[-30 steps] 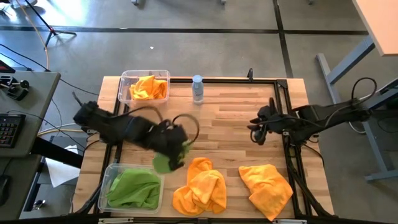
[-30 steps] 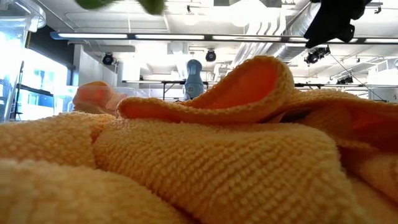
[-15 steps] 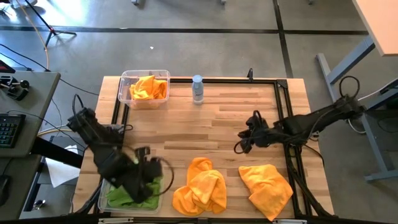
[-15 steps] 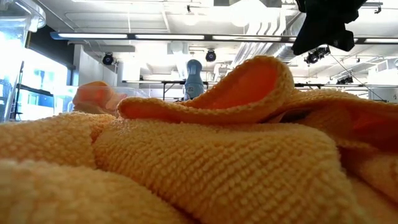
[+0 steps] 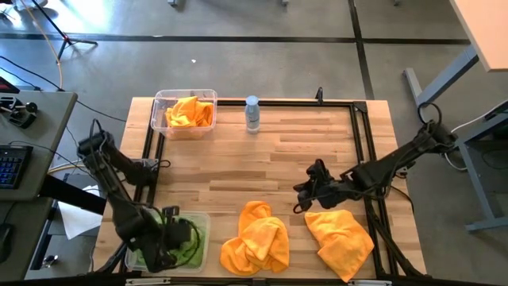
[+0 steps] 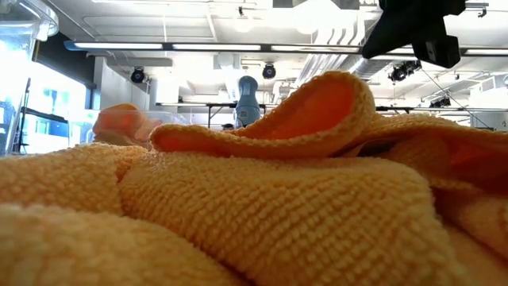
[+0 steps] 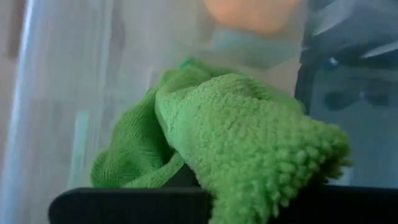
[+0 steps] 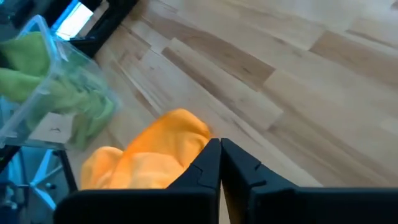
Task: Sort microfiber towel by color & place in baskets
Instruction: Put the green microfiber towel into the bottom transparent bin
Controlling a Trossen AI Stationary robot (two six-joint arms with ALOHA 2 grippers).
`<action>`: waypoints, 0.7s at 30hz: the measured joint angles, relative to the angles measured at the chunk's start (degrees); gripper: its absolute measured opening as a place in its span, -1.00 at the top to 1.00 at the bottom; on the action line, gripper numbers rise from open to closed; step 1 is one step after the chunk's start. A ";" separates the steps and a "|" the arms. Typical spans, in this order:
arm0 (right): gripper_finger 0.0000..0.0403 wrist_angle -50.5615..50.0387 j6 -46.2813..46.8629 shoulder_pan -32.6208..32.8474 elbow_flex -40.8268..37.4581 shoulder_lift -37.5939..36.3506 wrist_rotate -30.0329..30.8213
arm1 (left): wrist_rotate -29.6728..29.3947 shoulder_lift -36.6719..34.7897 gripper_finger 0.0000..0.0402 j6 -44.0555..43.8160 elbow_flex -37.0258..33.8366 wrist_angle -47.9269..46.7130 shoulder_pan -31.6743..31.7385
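Two clear baskets stand at the table's left. The far one [image 5: 184, 111] holds an orange towel. The near one [image 5: 198, 226] holds green cloth, and my left gripper [image 5: 171, 238] is above it, shut on a green towel [image 7: 249, 143]. Two orange towels lie near the front edge, one bunched in the middle [image 5: 255, 238] and one flatter to its right [image 5: 341, 234]. My right gripper [image 5: 303, 199] hovers shut between them, well above the wood, with nothing in it. In its wrist view the fingertips [image 8: 219, 155] stand beside the bunched orange towel [image 8: 155, 155]. My left gripper holds a bunched fold of the green towel [image 7: 205, 186], right in front of its fingers; the pinch itself is hidden behind the cloth. The arm reaches down over the near basket. The towel hangs over the basket.
A small clear water bottle [image 5: 252, 113] stands at the far edge beside the orange basket. A black frame [image 5: 361, 151] runs along the table's right side. Bare wood [image 5: 262, 159] lies across the middle. In the low view an orange towel [image 6: 238, 206] fills the foreground.
My left gripper has carried the green towel from above the table's middle toward the near left corner and down over the near basket. My right gripper has moved toward the near edge and leftward, coming lower by the orange towels, and has shut on nothing.
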 joint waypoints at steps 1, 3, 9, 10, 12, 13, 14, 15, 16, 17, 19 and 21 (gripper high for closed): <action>0.99 0.50 0.13 0.18 0.00 0.25 0.05 | 0.23 -1.22 0.99 -2.03 -2.46 1.76 -0.29; 0.98 0.79 1.05 0.49 0.00 0.52 0.10 | 1.08 -3.59 0.99 -7.08 -6.91 6.10 -0.70; 1.00 0.69 2.04 0.49 0.00 0.52 1.21 | 3.08 -6.55 0.99 -29.77 -14.11 10.89 -0.73; 1.00 0.71 2.04 0.49 0.00 0.50 1.41 | 3.80 -6.53 0.99 -32.78 -14.46 10.74 -0.73; 1.00 0.63 2.03 0.29 0.00 0.50 1.41 | 4.58 -6.28 0.99 -39.09 -14.75 10.73 -0.73; 1.00 0.60 1.99 0.18 0.00 0.50 1.41 | 4.54 -6.15 0.99 -42.19 -14.77 10.94 -0.73; 1.00 0.60 1.96 0.06 0.00 0.50 1.41 | 4.19 -6.13 0.99 -44.47 -14.79 10.94 -0.71; 1.00 0.56 1.95 -0.13 0.00 0.50 1.41 | 3.92 -6.13 0.99 -46.16 -14.79 10.90 -0.71; 1.00 0.45 1.92 -0.22 0.00 0.50 1.41 | 3.88 -6.17 0.99 -47.62 -14.79 10.98 -0.71; 1.00 0.26 1.86 -0.28 0.00 0.50 1.43 | 3.84 -6.18 0.99 -49.12 -14.79 10.99 -0.71; 1.00 0.19 1.50 -0.54 0.00 0.50 1.54 | 3.89 -6.15 0.99 -52.41 -14.79 10.88 -0.69; 1.00 -0.22 1.38 -0.77 0.00 0.50 1.57 | 4.10 -5.75 0.99 -55.76 -14.79 10.87 -0.82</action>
